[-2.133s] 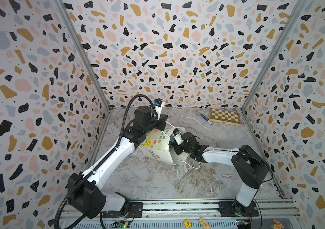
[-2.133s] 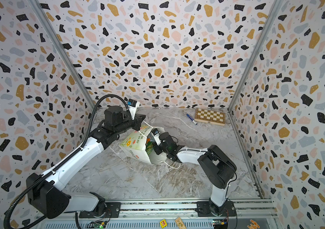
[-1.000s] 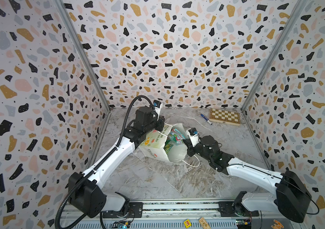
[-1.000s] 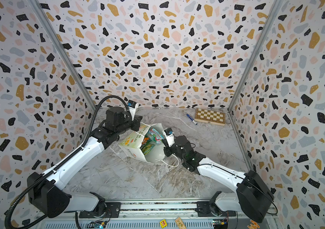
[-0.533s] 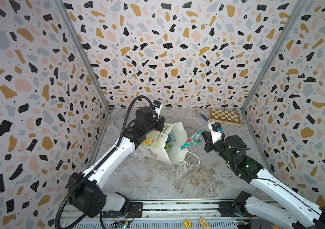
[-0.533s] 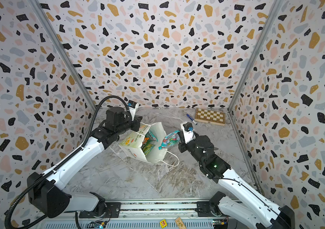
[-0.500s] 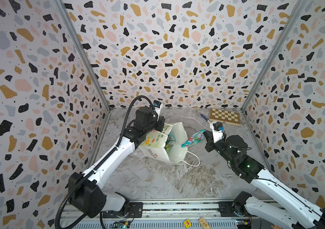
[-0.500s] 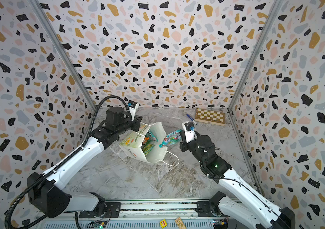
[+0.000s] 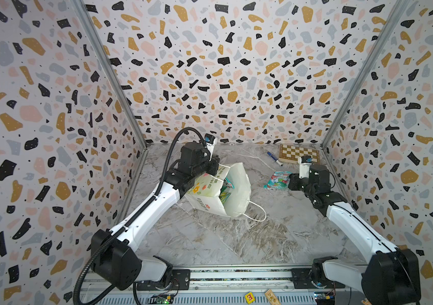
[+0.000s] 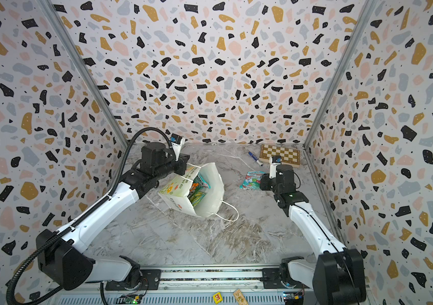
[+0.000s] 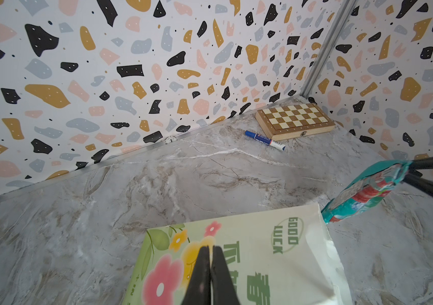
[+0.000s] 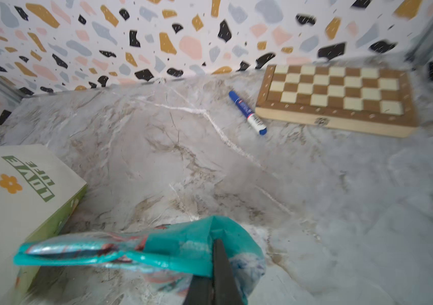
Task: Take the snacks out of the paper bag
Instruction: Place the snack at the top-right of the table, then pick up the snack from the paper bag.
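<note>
Both clamped tight: right hand [image 9: 290,182] pinches teal snack pouch [image 9: 277,180] corner; left hand [image 9: 216,168] pinches paper bag [image 9: 240,184] handle.

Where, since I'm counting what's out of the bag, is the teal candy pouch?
In both top views the teal candy pouch hangs in the shut right gripper on the robot's right side, between the open paper bag and the chessboard.

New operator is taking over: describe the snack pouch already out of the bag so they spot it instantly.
Find the wooden chessboard in the far right corner. Just before it, the right gripper pinches a flat glossy teal-and-red pouch. It alone is outside the white flower-printed paper bag.
</note>
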Robot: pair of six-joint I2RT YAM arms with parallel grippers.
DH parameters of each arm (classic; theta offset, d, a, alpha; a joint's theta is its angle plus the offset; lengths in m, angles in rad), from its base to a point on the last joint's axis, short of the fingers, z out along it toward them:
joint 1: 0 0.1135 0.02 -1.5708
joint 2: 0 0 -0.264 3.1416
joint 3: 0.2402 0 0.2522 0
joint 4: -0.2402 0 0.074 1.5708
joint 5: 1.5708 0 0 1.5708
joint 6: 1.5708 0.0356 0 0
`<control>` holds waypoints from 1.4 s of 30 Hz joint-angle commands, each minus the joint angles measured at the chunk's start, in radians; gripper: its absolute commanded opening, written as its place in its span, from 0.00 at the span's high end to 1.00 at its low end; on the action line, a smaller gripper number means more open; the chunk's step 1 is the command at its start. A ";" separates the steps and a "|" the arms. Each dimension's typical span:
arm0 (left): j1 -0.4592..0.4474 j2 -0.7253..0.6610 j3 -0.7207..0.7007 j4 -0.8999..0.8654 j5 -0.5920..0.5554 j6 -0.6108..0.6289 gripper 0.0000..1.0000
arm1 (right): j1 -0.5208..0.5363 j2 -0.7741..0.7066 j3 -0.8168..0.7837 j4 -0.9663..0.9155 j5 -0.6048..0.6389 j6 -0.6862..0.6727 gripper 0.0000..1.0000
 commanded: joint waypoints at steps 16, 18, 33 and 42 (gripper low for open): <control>0.001 -0.017 0.006 0.018 -0.015 0.013 1.00 | -0.156 0.363 -0.066 0.476 -0.245 0.422 1.00; 0.002 -0.018 0.005 0.018 -0.016 0.014 1.00 | -0.169 0.378 -0.063 0.466 -0.247 0.417 0.90; 0.002 -0.029 0.002 0.023 0.009 0.015 1.00 | -0.092 0.036 -0.122 0.369 -0.144 0.135 0.44; 0.002 -0.036 -0.002 0.031 0.017 0.014 1.00 | 0.138 -0.033 -0.061 0.339 -0.431 -0.108 0.45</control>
